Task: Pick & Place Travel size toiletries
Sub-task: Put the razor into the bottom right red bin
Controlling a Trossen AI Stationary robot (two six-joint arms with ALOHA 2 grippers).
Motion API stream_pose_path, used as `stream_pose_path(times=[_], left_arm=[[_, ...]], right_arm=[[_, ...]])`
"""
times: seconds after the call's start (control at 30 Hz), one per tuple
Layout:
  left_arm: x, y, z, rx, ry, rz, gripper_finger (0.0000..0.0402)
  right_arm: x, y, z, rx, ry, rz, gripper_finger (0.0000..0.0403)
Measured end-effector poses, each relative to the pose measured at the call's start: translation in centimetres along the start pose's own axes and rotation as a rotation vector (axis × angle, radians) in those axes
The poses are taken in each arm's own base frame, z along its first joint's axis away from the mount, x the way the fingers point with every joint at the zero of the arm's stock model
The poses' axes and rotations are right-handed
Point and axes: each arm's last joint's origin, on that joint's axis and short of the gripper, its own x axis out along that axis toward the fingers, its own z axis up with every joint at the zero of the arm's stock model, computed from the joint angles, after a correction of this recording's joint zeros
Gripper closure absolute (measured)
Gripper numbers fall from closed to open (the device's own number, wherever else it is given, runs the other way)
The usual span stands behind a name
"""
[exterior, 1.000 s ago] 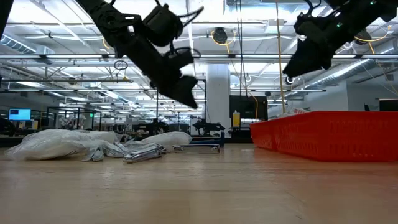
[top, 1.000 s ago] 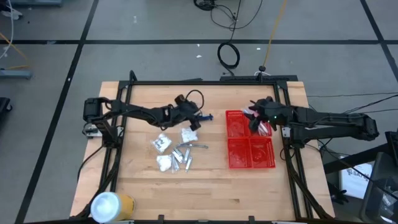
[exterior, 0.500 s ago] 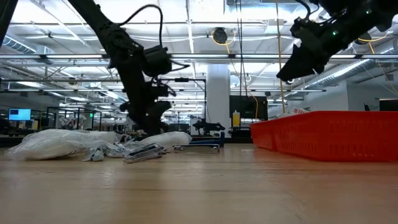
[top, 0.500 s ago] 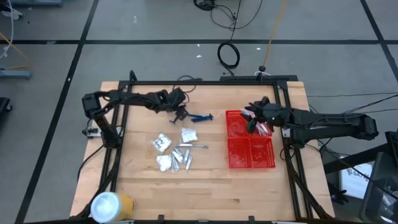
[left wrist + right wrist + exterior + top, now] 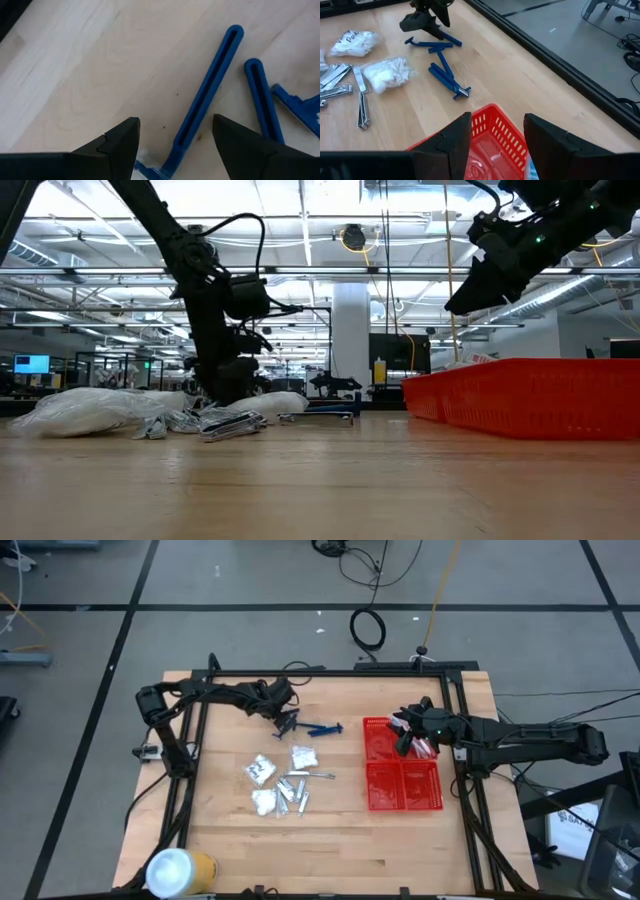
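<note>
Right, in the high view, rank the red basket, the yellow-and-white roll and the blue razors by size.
1. Red basket, clearly largest.
2. Yellow-and-white roll, partly cut off by the picture's edge.
3. Blue razors, thin and smallest.

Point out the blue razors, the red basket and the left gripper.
blue razors [image 5: 207,95], left wrist view, on the slotted handle of the nearest one.
red basket [image 5: 401,768], high view, on the middle divider wall.
left gripper [image 5: 287,723], high view, between its open fingertips.

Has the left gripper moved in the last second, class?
Yes. In the high view the left gripper has shifted away from the red basket, toward the table's far left, and now sits open over the blue razors.
</note>
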Motion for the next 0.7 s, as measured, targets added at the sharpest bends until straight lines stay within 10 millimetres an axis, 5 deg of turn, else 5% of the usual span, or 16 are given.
stream_pose_path(times=[0.17,0.43,0.7], left_arm=[[0.7,-0.2,-0.3,-0.026,0.045,-0.009,0.0208],[0.3,-0.3,-0.6,-0.04,0.065,-0.071,0.038],[-2.4,-0.1,-0.7,-0.03,-0.001,0.042,0.0392]], right_arm=[[0.0,0.0,0.0,0.002,0.001,0.003,0.0237],[0.0,0.0,0.0,0.005,0.0,0.004,0.0238],[0.0,0.0,0.0,0.015,-0.001,0.004,0.0238]])
